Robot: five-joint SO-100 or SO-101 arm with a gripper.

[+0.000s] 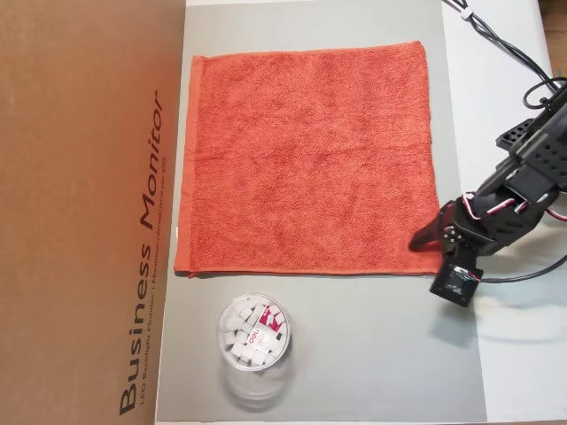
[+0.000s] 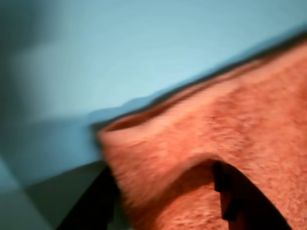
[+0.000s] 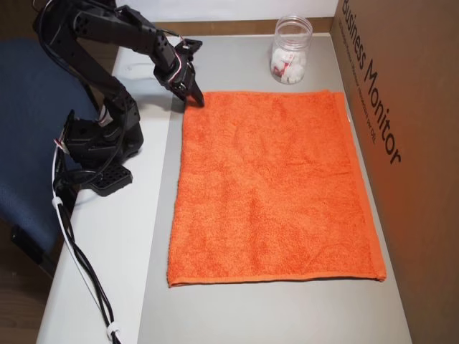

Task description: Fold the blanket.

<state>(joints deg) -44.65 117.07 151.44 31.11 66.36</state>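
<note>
The blanket [image 1: 310,159] is an orange-red terry towel lying flat and folded in half on a grey mat [image 1: 354,354]. It shows in both overhead views [image 3: 272,186]. My gripper [image 1: 423,246] is down at one corner of it, the lower right corner in one overhead view and the upper left in the other [image 3: 196,98]. In the blurred wrist view the blanket's corner [image 2: 158,143] lies between my two dark fingers [image 2: 96,201], which stand apart on either side of it. The gripper [image 2: 160,177] looks open around that corner.
A round clear plastic container [image 1: 254,335] with white and red pieces stands on the mat just off the blanket's edge [image 3: 290,50]. A large cardboard box [image 1: 80,212] borders the mat opposite the arm. Cables [image 3: 79,265] and a blue chair [image 3: 29,143] lie behind the arm base.
</note>
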